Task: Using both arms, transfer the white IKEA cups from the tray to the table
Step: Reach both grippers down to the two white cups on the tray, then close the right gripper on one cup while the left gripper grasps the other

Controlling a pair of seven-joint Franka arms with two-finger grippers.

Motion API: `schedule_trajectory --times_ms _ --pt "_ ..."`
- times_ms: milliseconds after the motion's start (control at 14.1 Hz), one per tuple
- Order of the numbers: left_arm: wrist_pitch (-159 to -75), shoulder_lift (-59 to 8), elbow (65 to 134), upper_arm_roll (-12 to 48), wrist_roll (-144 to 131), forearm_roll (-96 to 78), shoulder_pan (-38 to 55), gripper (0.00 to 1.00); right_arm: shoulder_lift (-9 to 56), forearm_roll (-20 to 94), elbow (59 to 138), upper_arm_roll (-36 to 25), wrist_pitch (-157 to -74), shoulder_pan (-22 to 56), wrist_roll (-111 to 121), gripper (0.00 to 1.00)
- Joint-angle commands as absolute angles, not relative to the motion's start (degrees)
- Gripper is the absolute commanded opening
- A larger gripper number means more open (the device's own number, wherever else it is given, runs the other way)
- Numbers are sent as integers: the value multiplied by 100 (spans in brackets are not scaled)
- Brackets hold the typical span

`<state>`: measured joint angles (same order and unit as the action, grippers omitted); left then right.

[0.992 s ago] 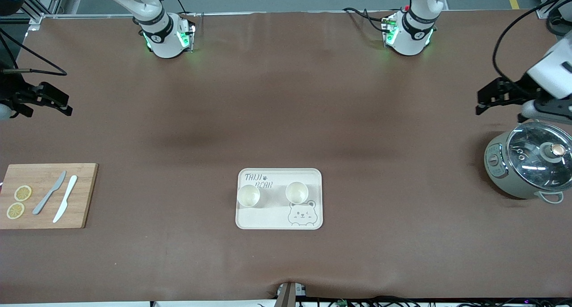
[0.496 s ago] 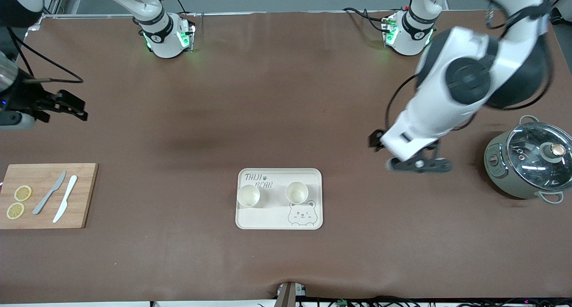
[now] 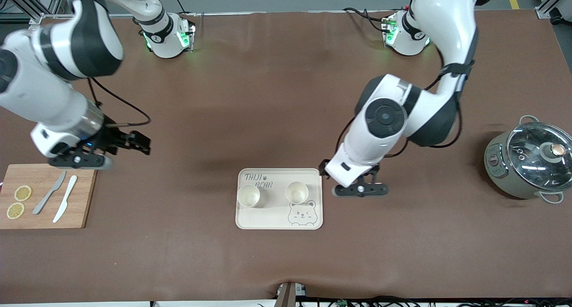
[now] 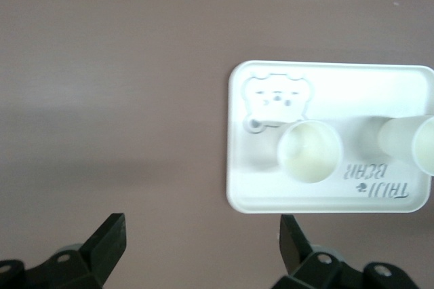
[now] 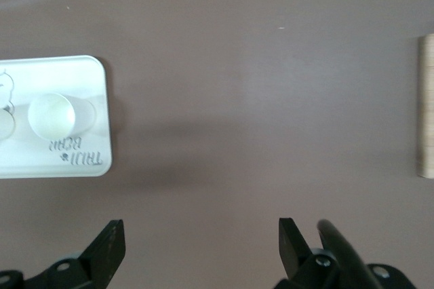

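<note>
Nearest the front camera's edge of the table (image 3: 286, 97), about midway along it, lies the cream tray (image 3: 268, 220) with a bear drawing. Both white cups stand upright on it, side by side: one cup (image 3: 248, 195) toward the right arm's end, the other cup (image 3: 296, 192) toward the left arm's end, above the bear. At the right arm's end sits a wooden cutting board (image 3: 82, 195) with two knives and lemon slices; at the left arm's end, a lidded pot (image 3: 529, 161). The left gripper (image 3: 346, 177) hangs over bare table just beside the tray, jaws spread wide, holding nothing. The right gripper (image 3: 134, 142) hovers beside the board's farther corner, jaws likewise wide and unladen.
</note>
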<state>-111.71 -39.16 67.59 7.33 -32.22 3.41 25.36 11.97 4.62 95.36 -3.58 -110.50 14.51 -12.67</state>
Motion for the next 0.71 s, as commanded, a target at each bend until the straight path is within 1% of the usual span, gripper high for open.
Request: schedule_trajectory --times_ms 0,142,283,638 --pt "-11687 -4455 6513 668 -3366 431 2786 100 1747 571 9107 -396 -11249 1748 -1773 100" --pt "-12136 -4727 6530 668 -3366 422 2908 100 2317 545 8668 -396 -11311 2011 -2318 100" --pt "-12453 -4904 6548 668 -3375 422 2944 100 2933 536 8237 -396 -11582 2197 -2740 100" --pt "-12901 -5308 6548 668 -3366 431 3059 100 3936 510 7902 -396 -12803 2540 -3278 100"
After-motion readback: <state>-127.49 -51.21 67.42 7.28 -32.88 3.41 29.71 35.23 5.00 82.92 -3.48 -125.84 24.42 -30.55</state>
